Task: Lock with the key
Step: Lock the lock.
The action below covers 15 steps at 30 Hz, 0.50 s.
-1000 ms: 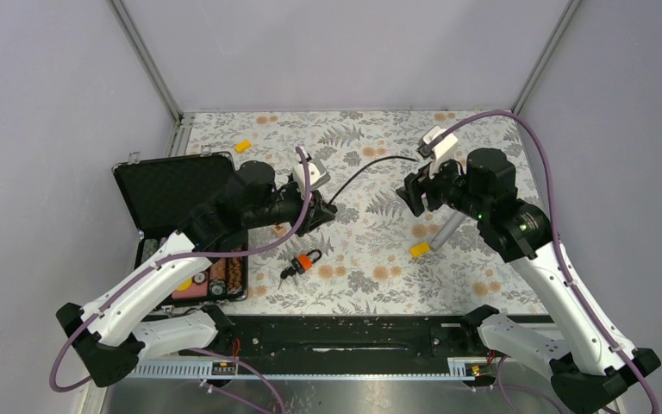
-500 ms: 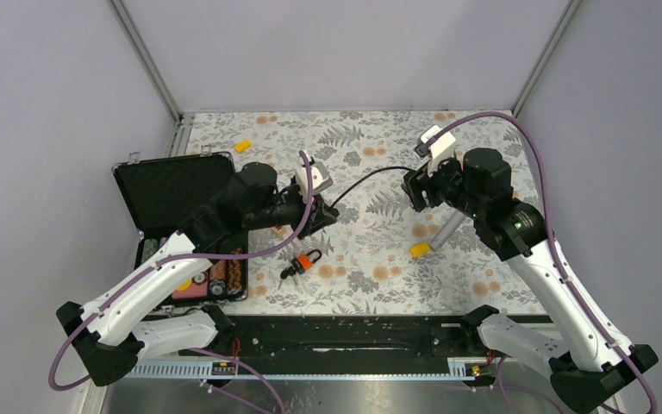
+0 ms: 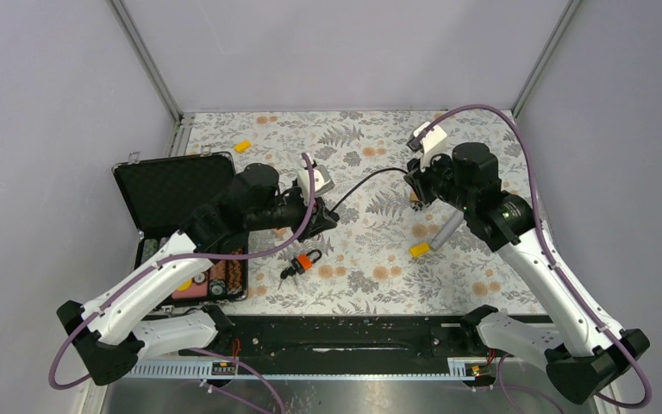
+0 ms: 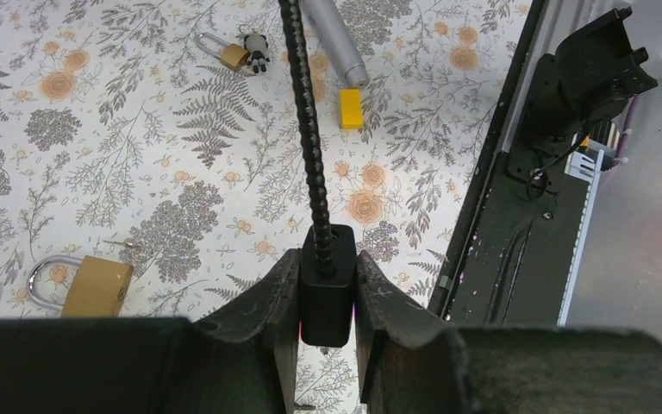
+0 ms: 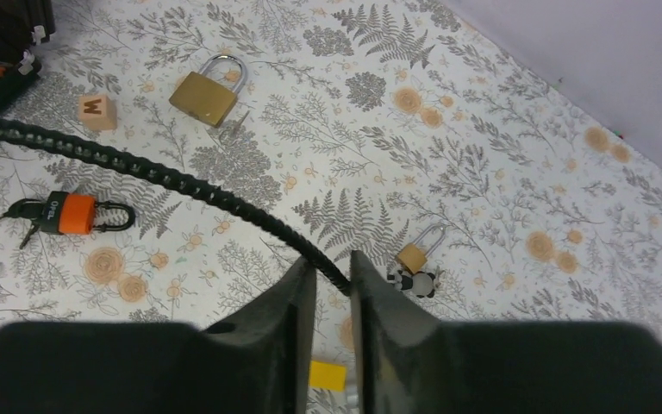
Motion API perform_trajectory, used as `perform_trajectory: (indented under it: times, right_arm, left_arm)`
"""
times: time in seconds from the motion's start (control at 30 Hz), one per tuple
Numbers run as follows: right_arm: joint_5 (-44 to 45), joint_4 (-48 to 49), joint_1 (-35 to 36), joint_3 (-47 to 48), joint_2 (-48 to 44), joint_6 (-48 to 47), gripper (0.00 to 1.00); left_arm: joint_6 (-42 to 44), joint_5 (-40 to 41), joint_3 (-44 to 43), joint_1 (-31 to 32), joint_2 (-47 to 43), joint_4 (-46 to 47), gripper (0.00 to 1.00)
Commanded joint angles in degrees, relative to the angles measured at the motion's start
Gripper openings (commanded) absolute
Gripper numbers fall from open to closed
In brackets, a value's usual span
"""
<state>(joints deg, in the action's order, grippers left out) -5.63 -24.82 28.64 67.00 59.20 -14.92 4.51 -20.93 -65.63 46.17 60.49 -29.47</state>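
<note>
Left tool, right tool clamp cable ends, arms extended.

Three padlocks, two yellow blocks, one wooden cube, one cable, one grey tube, one case.

Plain pale-lilac walls with metal corner posts enclose a fern-and-flower patterned tabletop

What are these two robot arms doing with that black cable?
The left gripper clamps the plug end of the cable and the right gripper pinches it further along, so it stretches between them. The bigger padlock, the smaller padlock and the orange padlock with its keys lie untouched on the flowered table.
</note>
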Motion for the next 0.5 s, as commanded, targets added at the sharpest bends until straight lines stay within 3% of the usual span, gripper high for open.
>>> perform_trajectory:
  times: [0.0,0.07,0.1,0.3,0.47]
  right_arm:
    - [-2.18,0.75,-0.17,1.44,0.66,2.05,0.17]
    - [-3.19,0.75,-0.21,1.17,0.57,3.6,0.03]
    - [-4.18,0.54,-0.17,1.12,0.28,5.01,0.0]
    - [-19.12,11.61,-0.17,-5.44,-6.06,16.16,0.0]
    - [-28.76,35.71,-0.17,-13.94,-9.58,33.63,0.0]
  left_arm:
    - [-0.31,-3.11,-1.93,0.32,-0.26,4.71,0.0]
    - [-1.0,-3.1,-1.3,0.26,-0.61,6.41,0.0]
    - [-1.95,-2.68,-0.76,0.32,-0.97,8.15,0.0]
    - [-3.56,-1.53,4.55,0.29,-2.64,18.49,0.0]
    - [-2.02,-4.87,7.68,0.32,-2.48,25.02,0.0]
